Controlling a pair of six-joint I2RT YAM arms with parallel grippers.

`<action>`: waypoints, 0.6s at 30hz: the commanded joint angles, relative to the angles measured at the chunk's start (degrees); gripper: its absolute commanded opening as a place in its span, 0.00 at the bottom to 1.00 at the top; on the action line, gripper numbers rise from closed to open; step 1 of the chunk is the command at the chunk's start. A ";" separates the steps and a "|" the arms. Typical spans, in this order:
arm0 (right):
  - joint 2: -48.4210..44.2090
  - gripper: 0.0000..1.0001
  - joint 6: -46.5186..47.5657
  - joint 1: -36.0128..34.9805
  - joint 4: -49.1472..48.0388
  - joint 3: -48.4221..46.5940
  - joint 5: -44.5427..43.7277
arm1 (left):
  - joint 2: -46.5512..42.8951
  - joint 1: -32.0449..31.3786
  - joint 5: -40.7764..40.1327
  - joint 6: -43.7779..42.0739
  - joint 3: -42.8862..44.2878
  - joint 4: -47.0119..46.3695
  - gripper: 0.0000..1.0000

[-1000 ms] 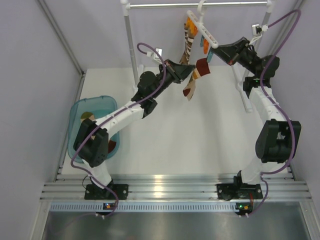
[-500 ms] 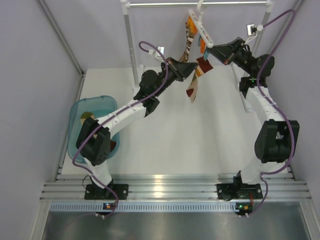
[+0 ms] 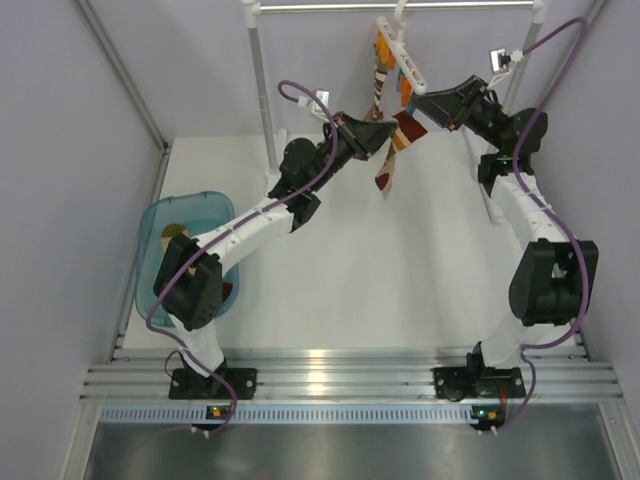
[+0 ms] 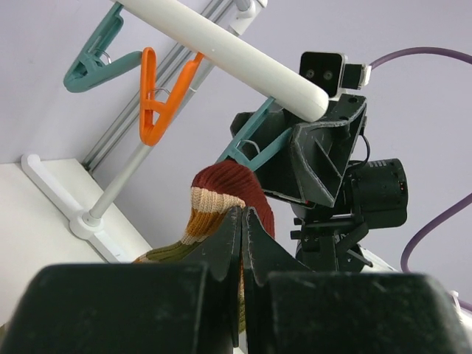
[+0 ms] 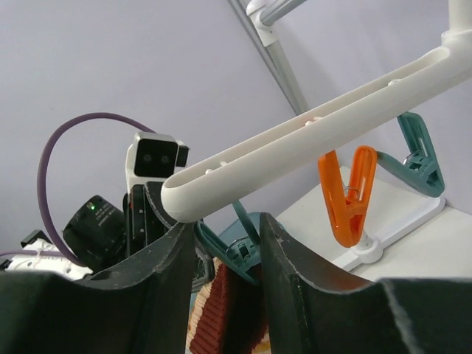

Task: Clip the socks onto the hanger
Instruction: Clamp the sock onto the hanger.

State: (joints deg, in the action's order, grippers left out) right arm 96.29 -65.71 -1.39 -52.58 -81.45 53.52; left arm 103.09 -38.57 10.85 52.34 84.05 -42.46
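The white hanger (image 3: 402, 57) hangs from the rail; a brown and white sock (image 3: 379, 85) is clipped to it. My left gripper (image 3: 388, 135) is shut on a tan sock (image 3: 386, 172) and holds its maroon end (image 4: 234, 182) up just below the hanger's end (image 4: 221, 51). My right gripper (image 3: 424, 105) opens around a teal clip (image 5: 254, 247) at that end, one finger on each side of it. The maroon end (image 5: 225, 310) sits right under this clip. An orange clip (image 5: 346, 195) and another teal clip (image 5: 417, 151) dangle free further along the bar (image 5: 310, 147).
The metal rail (image 3: 400, 8) stands on white posts (image 3: 262, 90) at the back of the table. A teal basket (image 3: 150, 225) with more socks (image 3: 176, 233) sits at the left edge. Grey walls close in both sides.
My left gripper has carried the tan sock up and to the right, closer to the hanger's end. My right gripper has begun to open around the teal clip.
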 commanded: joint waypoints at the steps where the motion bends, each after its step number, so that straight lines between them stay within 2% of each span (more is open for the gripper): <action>1: 0.74 0.39 -0.29 -1.16 0.72 -2.31 -0.96 | 0.71 -0.19 -0.13 -0.66 2.96 -4.30 0.00; 5: 0.74 0.43 -0.29 -1.07 0.72 -2.57 -0.70 | 1.24 -0.19 0.13 -0.66 3.14 -3.86 0.00; 7: 0.74 0.48 -0.47 -0.99 0.72 -2.75 -0.52 | 1.67 -0.11 0.49 -0.83 3.31 -3.77 0.00; 13: 0.65 0.51 -0.73 0.16 1.07 -3.19 -0.34 | 2.73 -0.19 1.80 -1.09 4.10 -3.42 0.00; 14: 0.65 0.52 -0.82 0.24 1.16 -3.36 -0.26 | 2.99 -0.11 1.80 -1.18 4.10 -3.42 0.03; 15: 0.65 0.55 -0.82 0.77 1.25 -3.54 -0.17 | 3.00 -0.19 1.89 -1.27 4.10 -3.60 0.11; 16: 0.48 0.56 -0.91 0.86 1.25 -3.63 -0.08 | 3.17 -0.19 1.98 -1.53 4.02 -3.68 0.30; 18: 0.39 0.58 -0.73 0.95 1.42 -3.72 0.18 | 2.73 -0.19 2.24 -1.89 3.49 -3.77 0.38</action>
State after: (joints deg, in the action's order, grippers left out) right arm 96.31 -66.30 -0.86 -51.00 -81.89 54.72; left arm 106.48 -38.57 12.03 51.44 85.62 -42.26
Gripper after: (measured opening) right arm 0.567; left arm 0.346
